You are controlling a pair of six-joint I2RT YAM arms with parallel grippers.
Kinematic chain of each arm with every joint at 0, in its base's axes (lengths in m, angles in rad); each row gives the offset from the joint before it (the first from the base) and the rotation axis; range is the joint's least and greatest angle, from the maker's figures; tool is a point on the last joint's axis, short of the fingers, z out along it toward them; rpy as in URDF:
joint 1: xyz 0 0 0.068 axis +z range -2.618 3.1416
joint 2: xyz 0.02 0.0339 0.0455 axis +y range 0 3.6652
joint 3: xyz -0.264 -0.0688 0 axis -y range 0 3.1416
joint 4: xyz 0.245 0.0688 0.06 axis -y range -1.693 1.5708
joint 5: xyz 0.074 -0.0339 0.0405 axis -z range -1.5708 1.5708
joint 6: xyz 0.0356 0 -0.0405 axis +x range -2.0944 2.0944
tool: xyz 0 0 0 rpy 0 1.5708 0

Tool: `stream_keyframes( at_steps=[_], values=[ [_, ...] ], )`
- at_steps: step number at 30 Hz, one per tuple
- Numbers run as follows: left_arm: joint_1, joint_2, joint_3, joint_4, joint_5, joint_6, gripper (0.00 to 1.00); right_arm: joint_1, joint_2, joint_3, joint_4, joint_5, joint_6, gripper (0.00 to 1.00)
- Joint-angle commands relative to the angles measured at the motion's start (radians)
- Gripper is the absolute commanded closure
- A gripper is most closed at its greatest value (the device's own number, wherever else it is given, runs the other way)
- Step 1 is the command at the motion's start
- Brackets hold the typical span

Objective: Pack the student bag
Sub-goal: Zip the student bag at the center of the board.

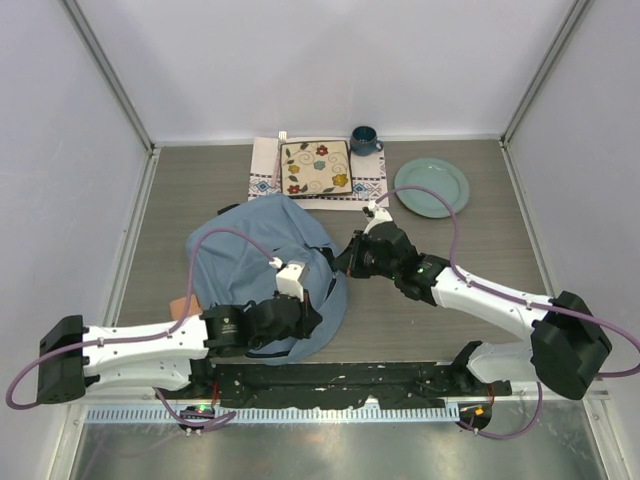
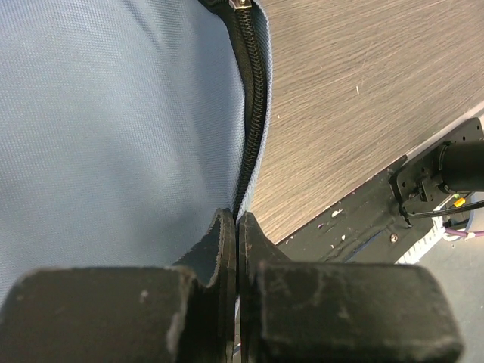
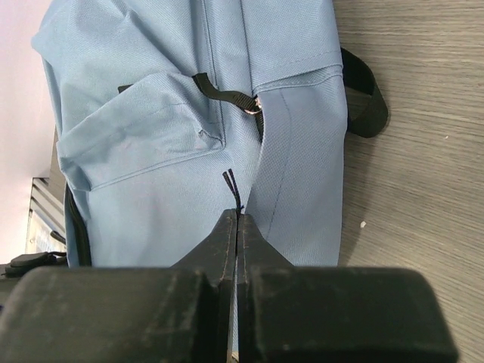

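The bag [image 1: 250, 250] lies slumped on the worktop [image 1: 190, 190], between both arms. The left hand [image 2: 237, 227] is pinched tight on its zipper [image 2: 254, 113] edge. The right hand [image 3: 237, 223] is clamped on a thin dark pull [image 3: 231, 186]. To open it cleanly, the left should anchor the fabric taut and the right should draw along the zipper line, not upward, or the pull may slip out.

Note for you: nothing legible in any view; no text, label, brand or number on the student bag [image 1: 255, 262] or elsewhere.
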Motion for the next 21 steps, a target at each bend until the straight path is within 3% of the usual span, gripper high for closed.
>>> stream_keyframes(
  at_steps=[1, 10, 21],
  values=[
    [-0.047, 0.028, -0.026, -0.171, 0.091, -0.023, 1.00, -0.034, -0.013, 0.068, 0.166, 0.124, -0.035, 0.99],
    [-0.092, 0.160, 0.018, -0.174, 0.069, 0.028, 1.00, -0.018, -0.084, 0.045, 0.279, 0.022, -0.170, 0.99],
    [-0.194, 0.235, 0.031, -0.179, 0.012, -0.008, 1.00, -0.024, 0.057, 0.138, 0.311, 0.104, -0.219, 0.99]
  ],
)
